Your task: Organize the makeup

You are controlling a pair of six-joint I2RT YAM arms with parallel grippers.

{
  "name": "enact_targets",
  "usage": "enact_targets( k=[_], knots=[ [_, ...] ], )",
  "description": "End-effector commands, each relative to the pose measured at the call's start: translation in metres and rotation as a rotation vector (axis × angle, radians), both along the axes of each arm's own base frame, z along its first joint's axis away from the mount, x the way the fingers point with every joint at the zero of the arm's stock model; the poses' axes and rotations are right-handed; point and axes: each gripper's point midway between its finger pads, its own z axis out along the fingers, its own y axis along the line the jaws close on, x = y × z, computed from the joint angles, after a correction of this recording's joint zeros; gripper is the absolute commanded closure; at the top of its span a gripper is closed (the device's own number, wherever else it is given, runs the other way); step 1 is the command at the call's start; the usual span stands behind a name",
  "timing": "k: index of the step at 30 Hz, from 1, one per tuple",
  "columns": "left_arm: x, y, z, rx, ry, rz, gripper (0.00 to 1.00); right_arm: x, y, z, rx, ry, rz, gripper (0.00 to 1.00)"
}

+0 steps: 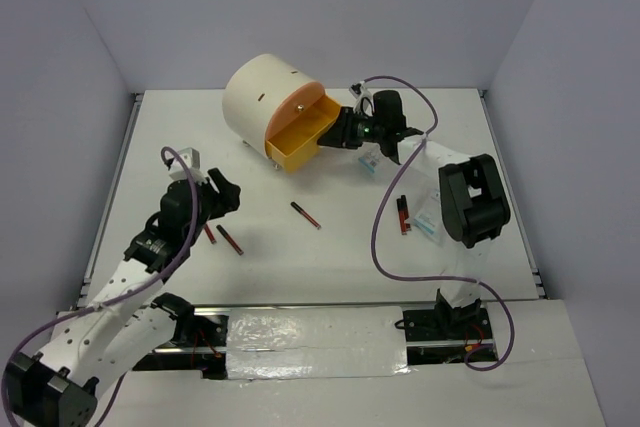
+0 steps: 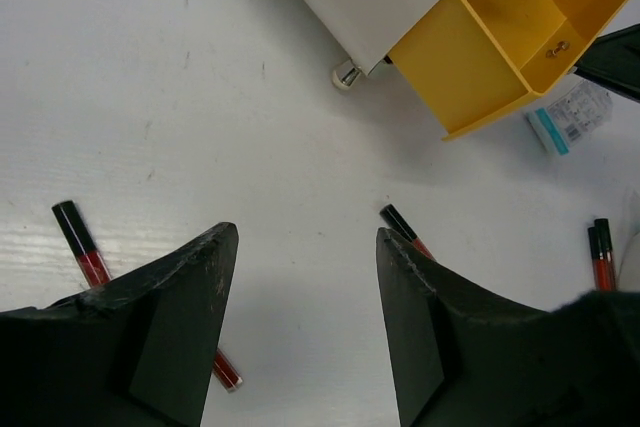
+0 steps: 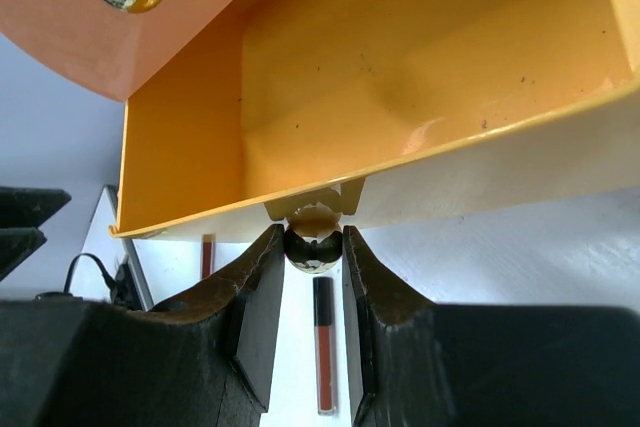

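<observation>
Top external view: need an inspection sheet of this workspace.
Surface: white table, faint scuffs.
Job's things: red-and-black sticks scattered loose; clear packets near the right arm; yellow drawer of the cream chest open, empty where visible.
Clutter: nothing seen.
Grippers: left gripper open above the table; right gripper shut on the drawer knob.
Cables: purple cables loop from both arms over the table.
Surroundings: plain pale walls.

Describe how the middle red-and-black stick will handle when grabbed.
The stick looks slim and round, so a sideways nudge would probably roll it. Likely rigid and light. Lying flat, it gives the open left pincer little to grip.
</observation>
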Motion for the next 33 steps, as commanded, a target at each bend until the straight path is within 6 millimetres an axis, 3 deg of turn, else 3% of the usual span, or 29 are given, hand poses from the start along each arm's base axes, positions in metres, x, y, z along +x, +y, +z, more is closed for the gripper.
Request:
enact_targets(
  k=[1, 8, 24, 28, 31, 33],
  knots=[
    [0.020, -0.009, 0.044, 0.029, -0.115, -0.048, 0.30, -0.009, -0.008, 0.019, -0.009, -0.029, 0.011, 0.73],
    [0.047, -0.022, 0.060, 0.097, -0.128, -0.096, 0.30, -0.012, -0.017, 0.019, -0.014, -0.021, 0.010, 0.73],
    [0.069, -0.035, 0.079, 0.145, -0.168, -0.149, 0.29, -0.026, -0.032, 0.015, -0.010, 0.011, 0.008, 0.69],
    [0.067, -0.035, 0.076, 0.138, -0.164, -0.152, 0.29, -0.026, -0.033, 0.014, -0.006, 0.016, 0.003, 0.61],
    [0.065, -0.034, 0.075, 0.130, -0.164, -0.148, 0.29, -0.025, -0.033, 0.016, -0.002, 0.010, 0.002, 0.46],
    [0.063, -0.033, 0.076, 0.126, -0.166, -0.142, 0.28, -0.024, -0.032, 0.017, -0.003, 0.003, 0.003, 0.41]
  ],
)
